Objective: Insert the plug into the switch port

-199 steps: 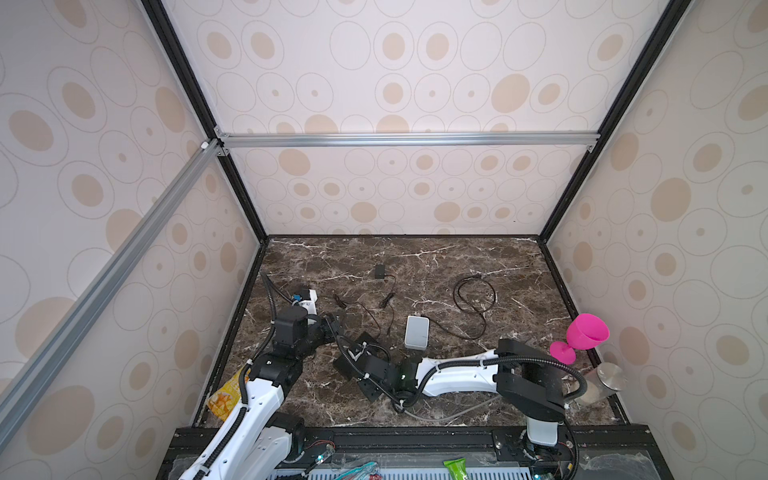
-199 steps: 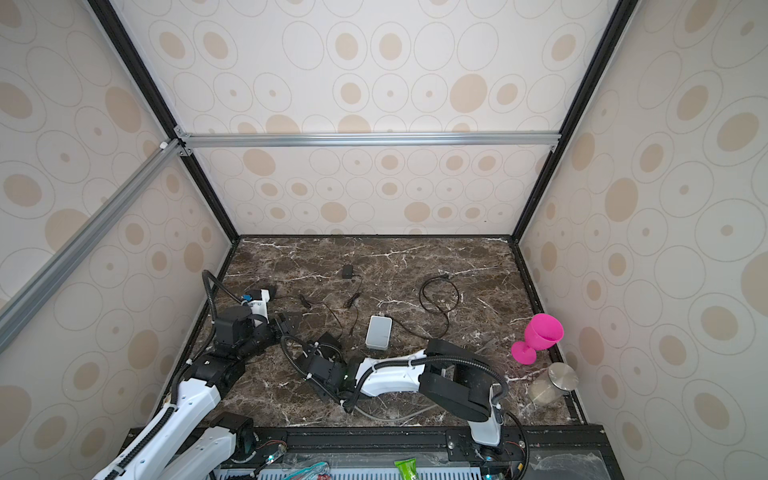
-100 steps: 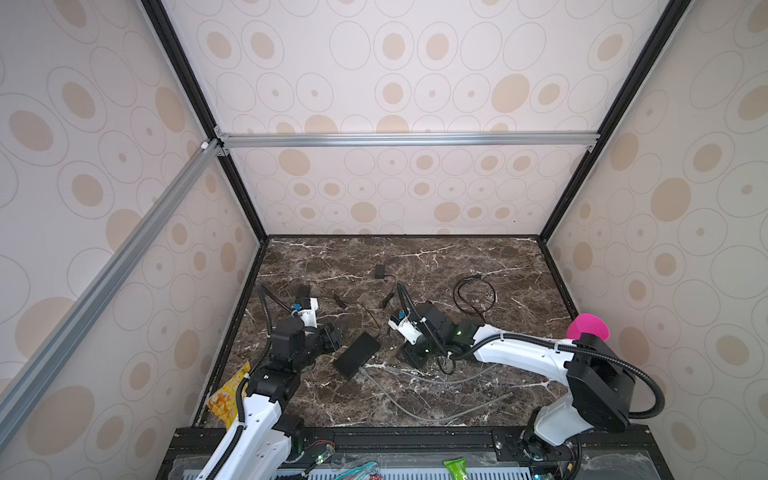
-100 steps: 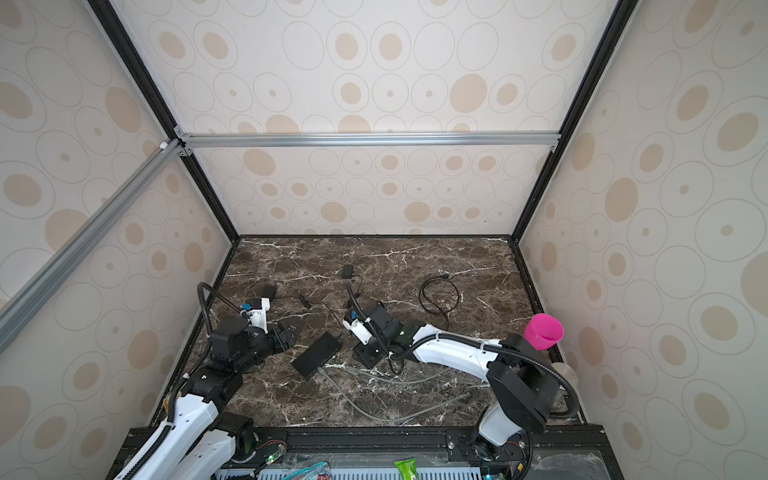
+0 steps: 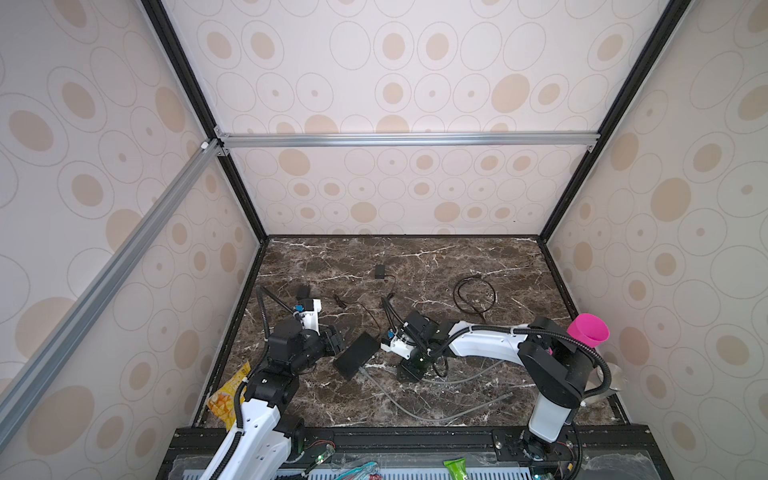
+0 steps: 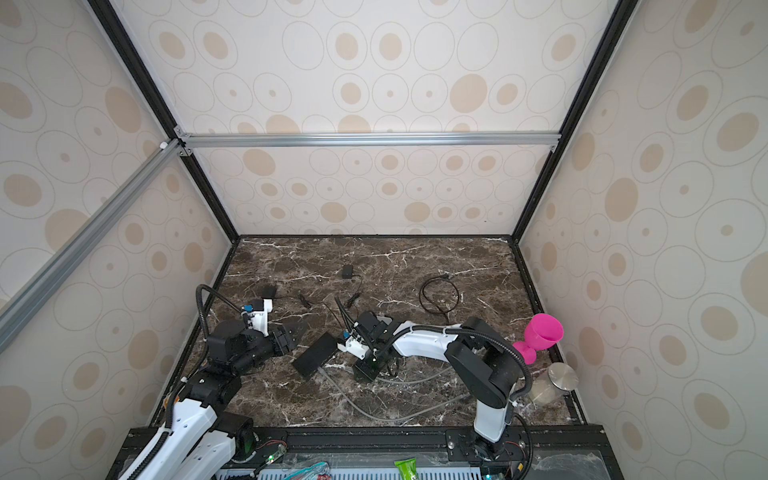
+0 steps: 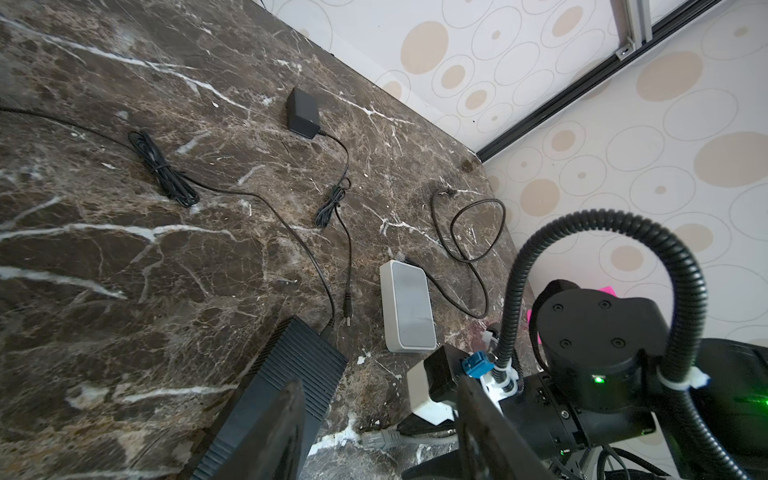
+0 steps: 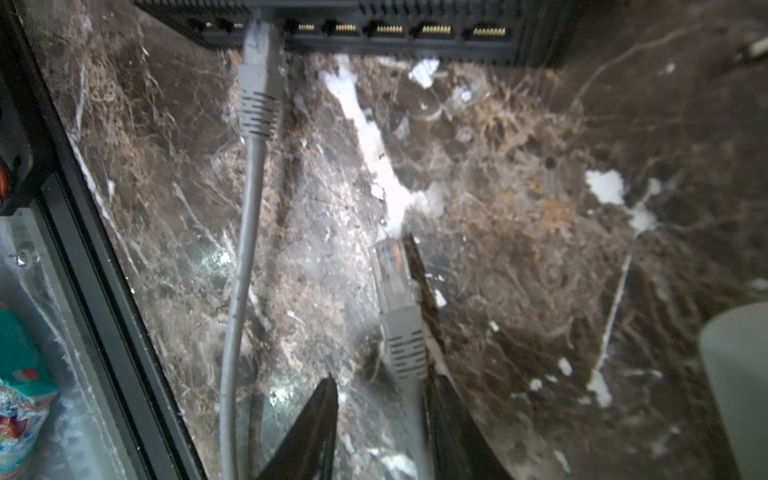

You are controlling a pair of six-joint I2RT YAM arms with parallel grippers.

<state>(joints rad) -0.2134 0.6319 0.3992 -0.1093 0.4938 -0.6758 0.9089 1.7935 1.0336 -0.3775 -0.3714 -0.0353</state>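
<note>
The black switch (image 5: 357,355) lies on the marble floor left of centre, and its row of ports (image 8: 390,29) faces my right wrist camera. One grey plug (image 8: 258,62) sits in a port near the row's end. A second grey plug (image 8: 392,270) with a clear tip lies loose on the floor, pointing at the ports. Its cable runs between the fingers of my right gripper (image 8: 382,382), against one finger, with a gap to the other. My left gripper (image 7: 378,386) stands open at the switch's far end, one finger (image 7: 286,424) over the switch (image 7: 291,374).
A white box (image 7: 409,307), a black adapter (image 7: 302,114) and a coiled black cable (image 5: 473,295) lie further back. A pink cup (image 5: 588,330) and a metal-lidded jar (image 6: 557,382) stand at the right wall. A yellow packet (image 5: 226,395) lies front left.
My right arm has shifted a short way to the right and is low beside the switch. Its jaws have widened a little. The left arm drew back slightly.
</note>
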